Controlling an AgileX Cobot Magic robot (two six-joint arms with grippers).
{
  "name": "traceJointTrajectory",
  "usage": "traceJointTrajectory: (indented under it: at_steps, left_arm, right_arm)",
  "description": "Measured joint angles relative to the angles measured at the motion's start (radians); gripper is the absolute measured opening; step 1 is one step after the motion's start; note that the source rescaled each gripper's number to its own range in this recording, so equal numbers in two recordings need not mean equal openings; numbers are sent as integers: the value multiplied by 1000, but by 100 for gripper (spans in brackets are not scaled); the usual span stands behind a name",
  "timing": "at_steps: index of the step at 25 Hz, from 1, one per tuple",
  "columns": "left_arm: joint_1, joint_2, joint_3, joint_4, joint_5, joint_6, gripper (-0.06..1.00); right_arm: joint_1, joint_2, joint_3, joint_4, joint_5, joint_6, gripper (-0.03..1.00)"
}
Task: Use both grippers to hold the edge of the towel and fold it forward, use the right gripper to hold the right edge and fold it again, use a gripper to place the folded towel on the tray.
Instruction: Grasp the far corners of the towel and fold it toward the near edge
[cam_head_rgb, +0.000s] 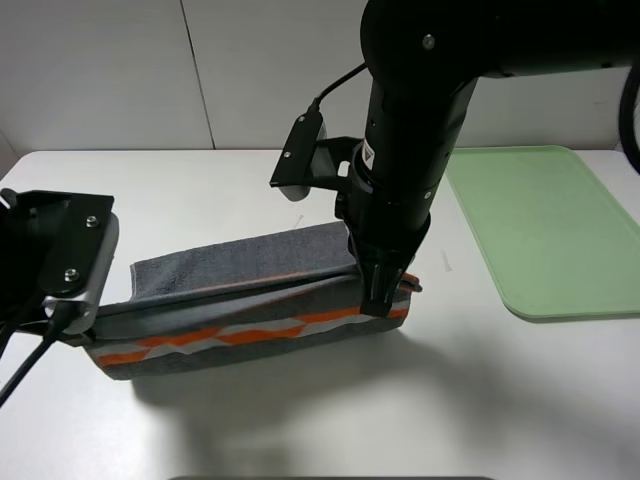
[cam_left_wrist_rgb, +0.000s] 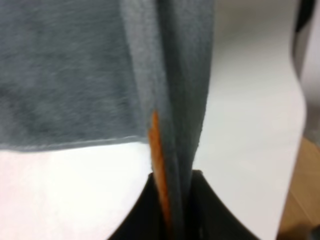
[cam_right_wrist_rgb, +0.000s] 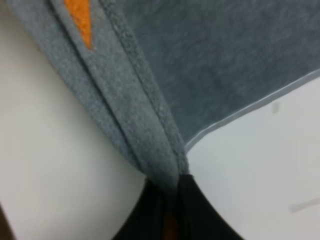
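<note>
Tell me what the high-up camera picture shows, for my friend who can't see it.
Two black robot arms pinch a grey towel with an orange-and-white stripe, the left gripper at its left end and the right gripper at its right end, holding one edge up off a white table. A light green tray lies on the table to the right.

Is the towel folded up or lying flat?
Halfway folded. The towel is pinched along one edge by the left gripper and right gripper and held up; its far part lies flat on the table.
</note>
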Motion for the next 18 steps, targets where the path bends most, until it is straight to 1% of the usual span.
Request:
traceJointTrajectory:
  at_steps: [3,8,10,14,18]
  left_arm:
    - [43,0,0,-2,-23,1,0]
    - [83,0,0,-1,-85,3,0]
    - [86,9,0,0,-106,3,0]
    - [89,80,0,8,-116,3,0]
    - [91,156,2,26,-162,2,0]
  right_arm:
    - [-7,28,-30,-8,-15,-8,0]
    - [-7,84,-52,-40,-50,-23,0]
    - [-7,102,-55,-54,-64,-25,0]
    - [-7,132,-87,-67,-68,-26,0]
    - [-19,140,-117,-70,-88,-28,0]
